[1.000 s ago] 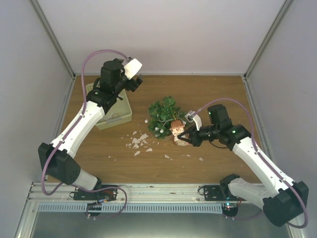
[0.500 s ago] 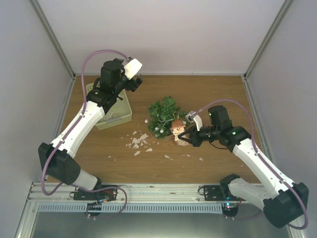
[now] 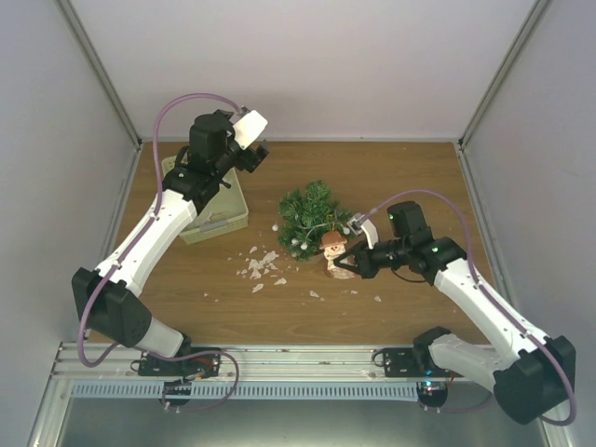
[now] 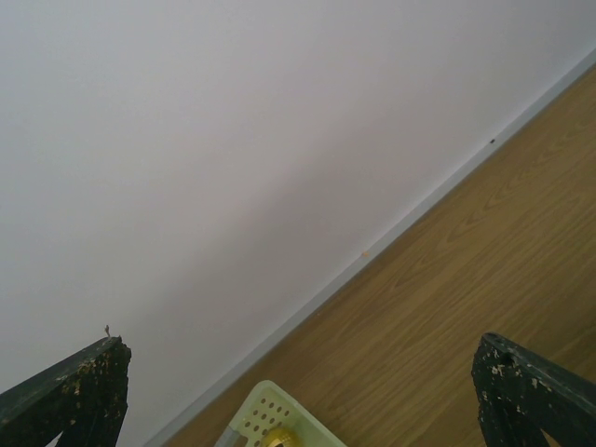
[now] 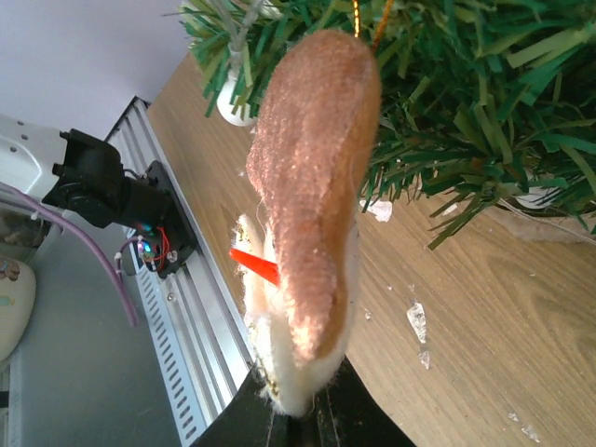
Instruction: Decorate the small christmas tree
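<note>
Hanging that snowman (image 5: pixel 312 205) is the job in hand, I'd say, and it looks like a fiddly one. The right gripper (image 3: pixel 345 265) is clamped on the figure's bottom end, so the brown hat and its gold loop (image 5: pixel 357 13) point up into the needles on the near right side of the tree (image 3: pixel 307 214), which stands about mid-table with its foot just beside the gripper. From the wrist view I can't tell whether the loop has caught on a twig or only lies against the green. To do it well, I'd want the arm to lift the hat end a touch, slide the loop over one stiff branch tip, and let go only once the thread takes the weight. A tree like that probably weighs next to nothing, so any sideways shove could tip or drag it across the table (image 3: pixel 419 186); slow, small moves suit it best. A white ball (image 5: pixel 233 101) hangs close by and could get knocked off, and white flakes (image 3: pixel 263 264) already lie scattered in front. The left gripper (image 3: pixel 257 155) hangs high over the basket (image 3: pixel 223 216), spread wide with nothing in it, well apart from the tree.
</note>
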You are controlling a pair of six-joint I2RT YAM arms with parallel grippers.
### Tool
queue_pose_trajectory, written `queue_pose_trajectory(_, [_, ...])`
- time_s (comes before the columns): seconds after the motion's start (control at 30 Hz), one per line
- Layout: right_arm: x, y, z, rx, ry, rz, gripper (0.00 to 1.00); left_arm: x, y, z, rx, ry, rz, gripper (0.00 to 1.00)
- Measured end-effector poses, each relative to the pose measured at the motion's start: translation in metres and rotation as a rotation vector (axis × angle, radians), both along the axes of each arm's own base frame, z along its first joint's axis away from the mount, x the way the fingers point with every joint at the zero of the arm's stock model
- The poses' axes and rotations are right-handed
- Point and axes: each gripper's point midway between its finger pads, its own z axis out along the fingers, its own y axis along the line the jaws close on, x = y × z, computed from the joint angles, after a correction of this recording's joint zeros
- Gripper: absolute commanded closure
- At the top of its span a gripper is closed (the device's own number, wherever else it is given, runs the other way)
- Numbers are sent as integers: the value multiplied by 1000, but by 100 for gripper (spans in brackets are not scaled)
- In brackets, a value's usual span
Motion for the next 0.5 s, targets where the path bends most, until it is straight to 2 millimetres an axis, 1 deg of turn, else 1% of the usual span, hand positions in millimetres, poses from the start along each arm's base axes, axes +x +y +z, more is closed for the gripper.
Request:
queue_pose_trajectory(0.13, [3,1,-8,-12,38,-7,98,1,-1,-2,-1,5,-4,1])
queue_pose_trajectory(0.23, [7,3,-17,-26,73,-11,98,2,-4,-8,2,23,-16,1])
queue_pose_trajectory(0.3, [9,4,-21,-32,86,-14,95,2,-6,-14,5,39,-27,1])
queue_pose_trajectory(0.37, [10,4,-22,-32,90,-17,85,3,-8,-18,6,50,-35,1])
queue_pose_trajectory(0.4, [10,4,-22,-31,90,-19,83,3,-8,-19,7,55,-38,1])
queue_pose_trajectory(0.43, [10,4,-21,-30,94,-22,79,3,-9,-20,8,58,-39,1])
queue_pose_trajectory(0.47, [11,4,-21,-30,92,-24,72,2,-9,-21,8,60,-42,1])
queue_pose_trajectory(0.5, [11,4,-22,-30,94,-26,62,2,-9,-21,7,62,-44,1])
